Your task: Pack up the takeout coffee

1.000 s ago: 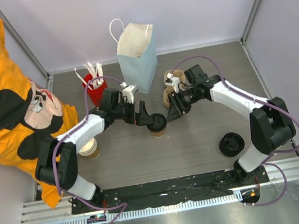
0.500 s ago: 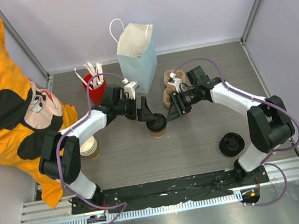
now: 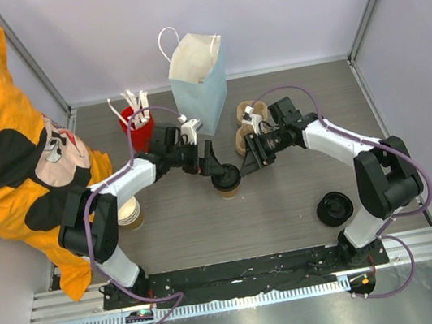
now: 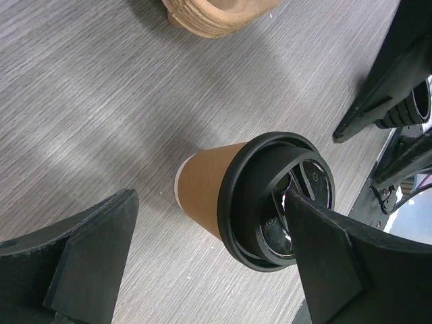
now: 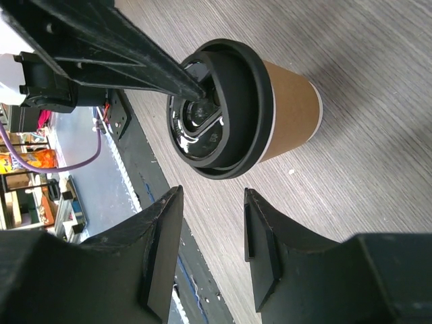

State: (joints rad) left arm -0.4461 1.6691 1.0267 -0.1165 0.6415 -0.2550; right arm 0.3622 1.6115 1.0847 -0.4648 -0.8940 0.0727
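Pale lilac walls (image 3: 281, 3) enclose a grey wood-grain bench (image 3: 284, 225); an orange printed cloth (image 3: 0, 147) hangs at its left edge, a lidless cup stack (image 3: 128, 214) beside it; a pale blue bag (image 3: 201, 90) stands at the far edge; mid-bench stands the takeout coffee (image 3: 226, 181), the left pincer (image 3: 211, 165) spread wide over it, the right pincer (image 3: 251, 162) parted, empty, just beside; black lids (image 3: 334, 209) lie near the right edge.
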